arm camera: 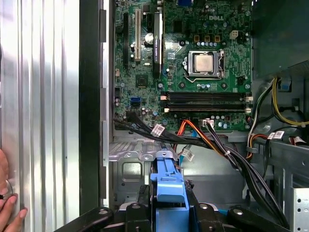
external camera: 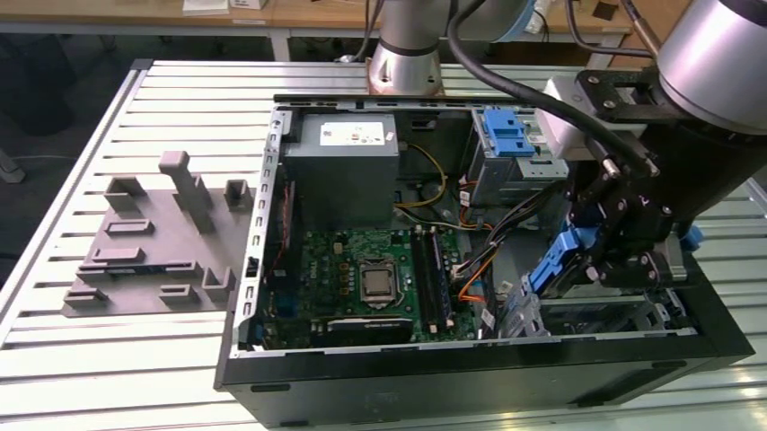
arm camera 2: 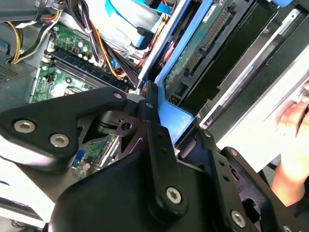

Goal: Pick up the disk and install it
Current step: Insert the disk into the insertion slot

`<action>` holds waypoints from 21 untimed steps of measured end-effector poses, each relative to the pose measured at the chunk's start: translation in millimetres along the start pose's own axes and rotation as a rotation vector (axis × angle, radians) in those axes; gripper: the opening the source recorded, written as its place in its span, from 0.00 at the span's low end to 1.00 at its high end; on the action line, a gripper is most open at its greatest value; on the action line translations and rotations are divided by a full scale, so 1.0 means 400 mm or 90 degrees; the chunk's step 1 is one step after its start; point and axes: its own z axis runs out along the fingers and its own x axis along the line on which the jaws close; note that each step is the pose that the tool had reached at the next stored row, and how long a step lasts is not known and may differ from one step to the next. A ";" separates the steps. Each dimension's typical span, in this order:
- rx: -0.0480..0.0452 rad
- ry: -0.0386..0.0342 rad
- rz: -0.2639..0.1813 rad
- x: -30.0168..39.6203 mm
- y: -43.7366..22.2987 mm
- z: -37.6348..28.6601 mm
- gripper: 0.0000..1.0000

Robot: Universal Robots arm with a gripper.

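Midway through an install: the robot's gripper (arm camera: pixel 167 200) reaches into the open computer case (external camera: pixel 480 364), its fingers (arm camera: pixel 145 195) pressed together on the blue end tab of the disk (external camera: pixel 554 265). The pick-up is done. The disk is off the slatted table (external camera: pixel 120 359) and hangs on edge in the case's front corner, just beside the motherboard (external camera: pixel 359 278) and its bundle of cables (arm camera: pixel 212 145). In the second wrist view the drive's dark underside and connector row (arm camera 2: pixel 203 53) face the camera, tilted rather than lying flat. Seating it is what is left: the drive bay (external camera: pixel 599 310) lies directly under the carrier. Whether the lower edge has entered the rails cannot be told, since the arm blocks that spot. A person's hand (arm camera 2: pixel 294 121) rests on the table beside the case.
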 end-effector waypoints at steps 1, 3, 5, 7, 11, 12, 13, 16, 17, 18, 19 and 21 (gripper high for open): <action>0.0000 0.0000 0.000 0.000 0.000 0.004 0.36; 0.0000 0.0001 0.000 0.000 0.000 0.013 0.36; 0.0000 0.0002 0.000 0.001 0.000 0.021 0.36; 0.0000 0.0001 0.000 0.001 0.000 0.028 0.36; 0.0000 0.0001 0.000 0.001 0.000 0.029 0.44; 0.0000 0.0002 0.000 0.001 0.000 0.029 0.44; 0.0000 0.0001 0.000 0.001 0.000 0.029 0.44; 0.0000 0.0001 0.000 0.001 0.000 0.029 0.44; 0.0000 0.0001 0.000 0.001 0.000 0.029 0.42; 0.0000 0.0001 0.000 0.001 0.000 0.029 0.36; 0.0000 0.0001 0.000 0.001 0.000 0.029 0.36; 0.0000 0.0001 0.000 0.001 0.000 0.030 0.24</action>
